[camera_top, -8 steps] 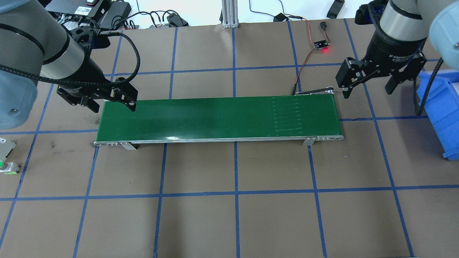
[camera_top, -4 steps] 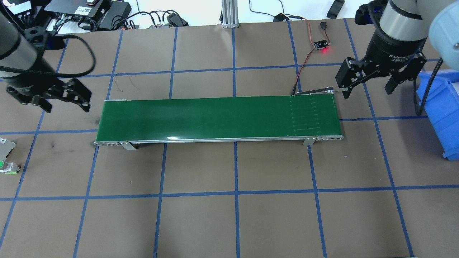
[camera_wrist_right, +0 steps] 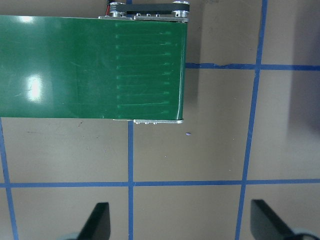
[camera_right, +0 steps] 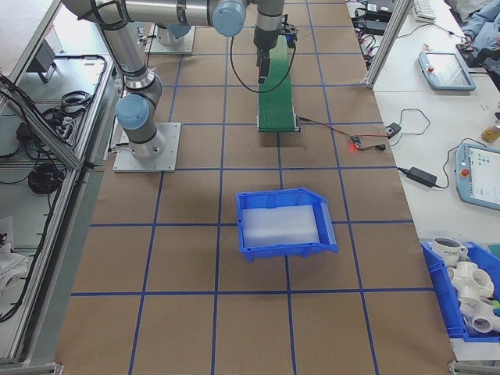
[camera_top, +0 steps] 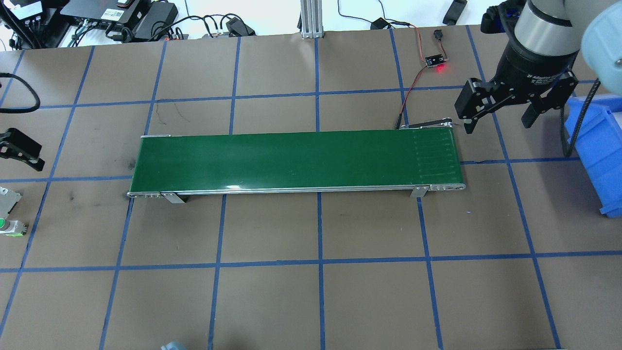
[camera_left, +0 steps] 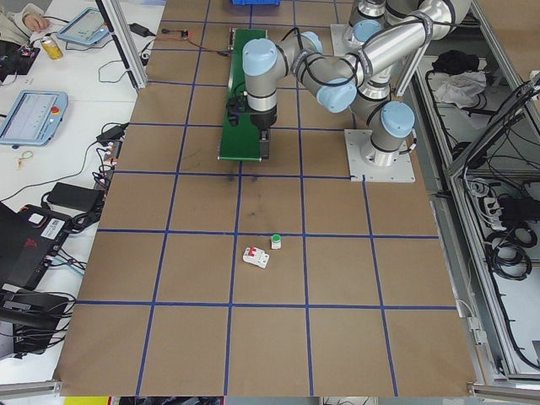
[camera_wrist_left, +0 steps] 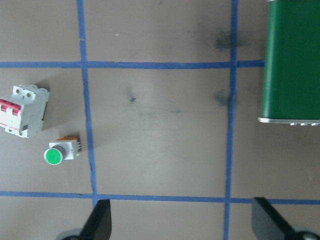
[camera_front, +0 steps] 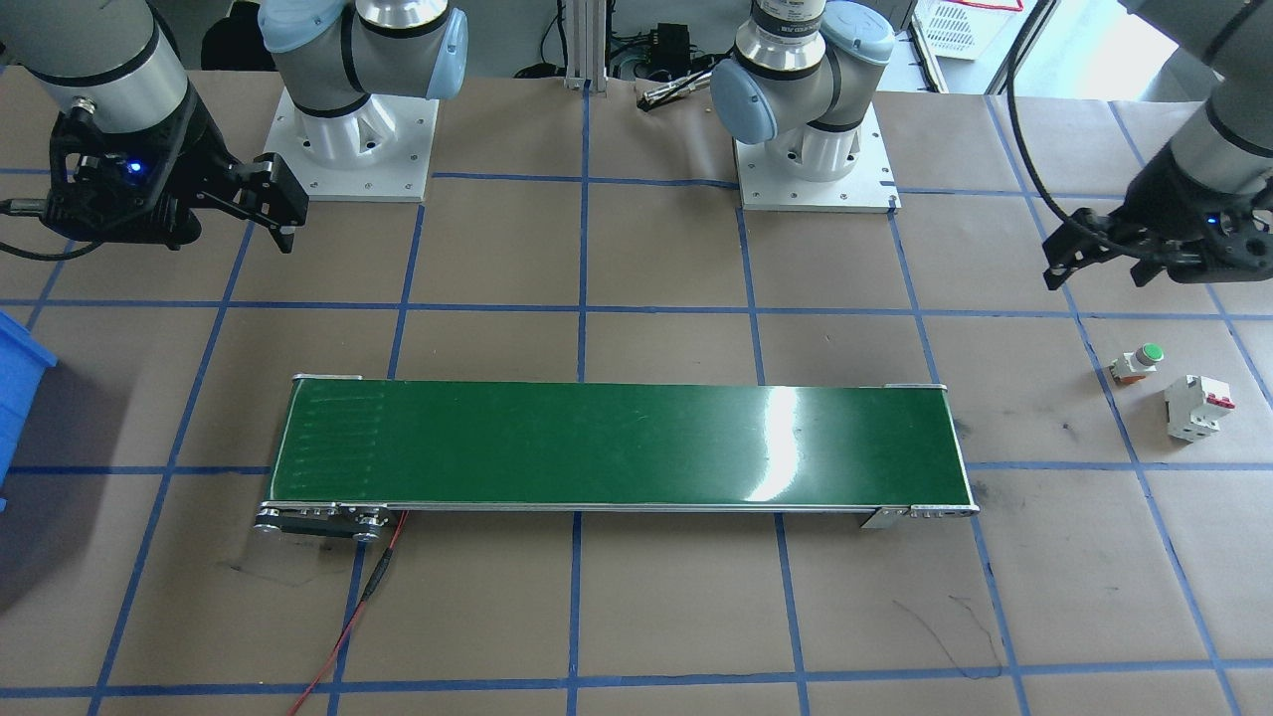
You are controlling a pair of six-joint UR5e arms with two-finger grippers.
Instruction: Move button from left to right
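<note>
The button (camera_front: 1137, 362) lies on the table just beside the white circuit breaker (camera_front: 1199, 407), well apart from the conveyor belt (camera_front: 617, 447). The left gripper (camera_front: 1104, 254) hangs above the table near it, fingers spread wide and apparently empty. The right gripper (camera_top: 500, 109) hovers wide open by the belt's far end.

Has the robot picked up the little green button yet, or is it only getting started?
Only getting started. Nothing looks done: the button sits on the table beside the circuit breaker, off the conveyor belt's end. In hand: the left gripper hovers open and empty near the button. Left: grab it and take it to the right side, where the right gripper hangs open by the blue bin.
</note>
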